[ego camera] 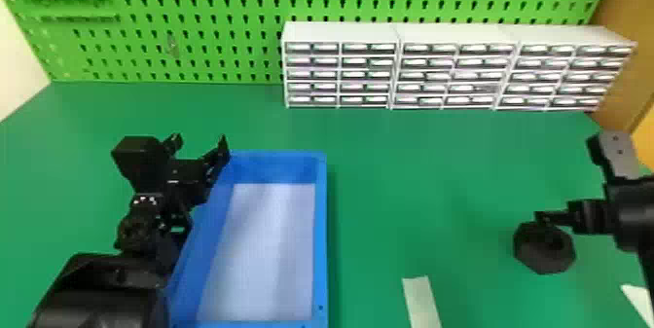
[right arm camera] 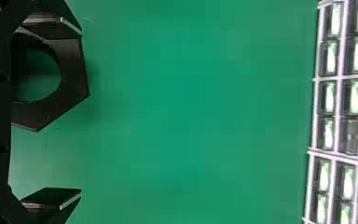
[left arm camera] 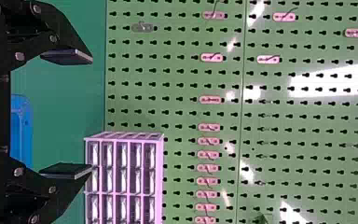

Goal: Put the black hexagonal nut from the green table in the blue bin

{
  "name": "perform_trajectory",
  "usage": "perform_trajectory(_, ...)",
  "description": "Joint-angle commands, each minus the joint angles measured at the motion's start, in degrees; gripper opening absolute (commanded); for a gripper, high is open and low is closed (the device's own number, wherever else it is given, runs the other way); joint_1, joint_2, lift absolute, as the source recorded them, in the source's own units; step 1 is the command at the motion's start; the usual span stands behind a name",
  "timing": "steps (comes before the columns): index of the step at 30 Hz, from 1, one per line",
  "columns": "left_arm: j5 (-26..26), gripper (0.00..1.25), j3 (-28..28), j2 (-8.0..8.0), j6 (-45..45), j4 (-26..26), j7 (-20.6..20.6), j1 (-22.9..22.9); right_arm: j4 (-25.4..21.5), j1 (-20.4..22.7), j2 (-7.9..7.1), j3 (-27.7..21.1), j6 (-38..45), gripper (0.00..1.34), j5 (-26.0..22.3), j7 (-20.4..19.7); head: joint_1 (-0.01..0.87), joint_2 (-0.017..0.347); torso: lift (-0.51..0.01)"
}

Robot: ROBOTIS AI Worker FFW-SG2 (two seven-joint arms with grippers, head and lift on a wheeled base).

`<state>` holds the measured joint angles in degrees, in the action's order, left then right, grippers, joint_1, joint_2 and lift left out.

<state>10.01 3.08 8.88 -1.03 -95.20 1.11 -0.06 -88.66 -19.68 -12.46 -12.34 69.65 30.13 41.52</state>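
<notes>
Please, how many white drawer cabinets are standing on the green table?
3, side by side at the back of the green table, before the pegboard: a left cabinet, a middle cabinet and a right cabinet.

The left gripper [ego camera: 201, 140] stood spread near the blue bin [left arm camera: 26, 109]; drawers [left arm camera: 124, 179] sat right, before the far pegboard [left arm camera: 179, 105].

From the head you look forward and down over the worktop [ego camera: 413, 166], farthest off; your left wrist view faces the pegboard [ego camera: 216, 70] behind its back edge, your right one looks down close above it, and all share the drawer cabinets [ego camera: 340, 32] along that edge
</notes>
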Motion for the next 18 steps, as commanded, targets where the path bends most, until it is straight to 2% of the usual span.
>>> perform_trajectory(1, -0.3, 0.82, 0.1, 0.00, 0.0, 0.0, -0.1, -0.1, 2.1, -0.5, -0.37, -0.4, -0.7, 1.23, 0.7, 0.8, 0.686, 0.052, -0.097)
perform_trajectory(11, -0.3, 0.82, 0.1, 0.00, 0.0, 0.1, 0.0, -0.1, 3.5, -0.7, -0.90, -0.8, -0.9, 1.23, 1.6, 2.3, 0.686, 0.052, -0.097)
perform_trajectory(18, -0.3, 0.82, 0.1, 0.00, 0.0, 0.1, -0.1, -0.1, 5.6, -0.7, -0.64, -1.7, -2.6, 1.22, 1.5, 2.9, 0.686, 0.052, -0.097)
